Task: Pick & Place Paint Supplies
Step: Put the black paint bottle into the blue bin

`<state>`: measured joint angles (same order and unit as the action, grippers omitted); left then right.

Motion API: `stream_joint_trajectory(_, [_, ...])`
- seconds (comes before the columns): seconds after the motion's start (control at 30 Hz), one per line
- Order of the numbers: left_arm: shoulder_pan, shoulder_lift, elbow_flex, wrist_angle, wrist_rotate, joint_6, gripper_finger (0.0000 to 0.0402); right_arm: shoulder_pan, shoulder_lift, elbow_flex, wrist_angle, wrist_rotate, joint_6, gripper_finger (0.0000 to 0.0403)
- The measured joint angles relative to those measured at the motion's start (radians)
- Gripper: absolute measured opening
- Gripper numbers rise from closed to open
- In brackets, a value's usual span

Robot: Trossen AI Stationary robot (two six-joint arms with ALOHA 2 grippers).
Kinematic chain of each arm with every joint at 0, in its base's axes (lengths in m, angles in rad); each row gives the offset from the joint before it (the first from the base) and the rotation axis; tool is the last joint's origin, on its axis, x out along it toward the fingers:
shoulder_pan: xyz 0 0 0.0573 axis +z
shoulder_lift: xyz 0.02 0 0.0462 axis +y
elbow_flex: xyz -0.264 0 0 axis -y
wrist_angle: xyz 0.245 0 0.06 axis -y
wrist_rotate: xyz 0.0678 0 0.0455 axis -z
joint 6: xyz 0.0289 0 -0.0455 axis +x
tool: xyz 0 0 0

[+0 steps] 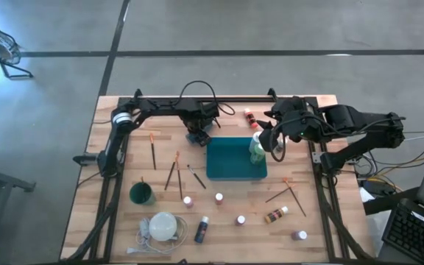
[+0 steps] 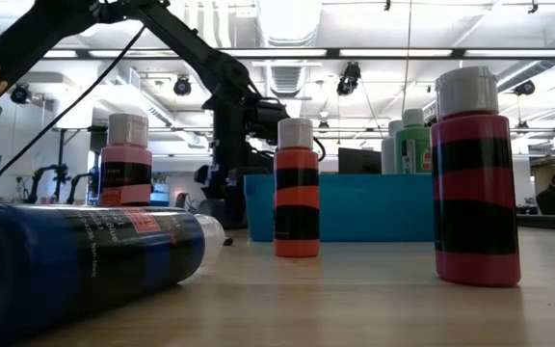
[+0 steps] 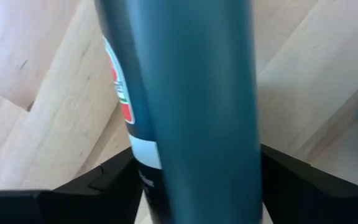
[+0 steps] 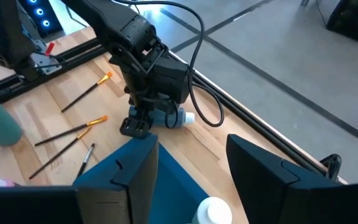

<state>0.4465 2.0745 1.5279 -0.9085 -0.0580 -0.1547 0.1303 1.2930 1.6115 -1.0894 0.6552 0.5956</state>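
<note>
A: What can't you make out?

B: The left gripper (image 1: 197, 137) mostly. From above it is a dark clump just beside the teal tray's (image 1: 227, 171) far-left corner. The right wrist view helps: its fingers (image 4: 135, 126) straddle a grey-blue bottle (image 4: 166, 117) lying on the counter (image 1: 315, 221), white cap pointing away from the tray. In the left wrist view that bottle fills the picture, blurred, a dark finger on each side. The jaws stand wide around it; whether they press on it I cannot tell.

A: And the right gripper (image 1: 265, 140)?

B: Over the tray's right end, fingers (image 4: 135, 180) parted about halfway, empty. A green bottle (image 1: 257, 149) stands in the tray below it; only a sliver of its white cap (image 4: 211, 211) shows between the fingers.

A: Other containers?

B: A green cup (image 1: 141, 193) near the left edge, something orange-tipped poking out of it in the low view. The tray holds that green bottle and a pale one beside it, as far as I see.

A: The rest of the supplies?

B: Loose on the counter: brushes (image 1: 174, 174) left of the tray, two more brushes (image 1: 288, 193) crossed to its right, small bottles (image 1: 218, 199) scattered along the near side, one red bottle (image 1: 248, 115) at the far edge.
</note>
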Motion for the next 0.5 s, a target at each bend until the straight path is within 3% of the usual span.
stream_joint_trajectory(0.27, [0.0, -0.005, -0.011, 0.025, -0.005, -0.001, 0.0173, 0.0, 0.0, -0.001, 0.0, 0.0, -0.001, 0.0194])
stream_joint_trajectory(0.5, [0.004, -0.026, -0.001, 0.02, -0.029, 0.006, 0.0166, 0.0, 0.0, -0.001, 0.0, 0.0, -0.004, 0.0175])
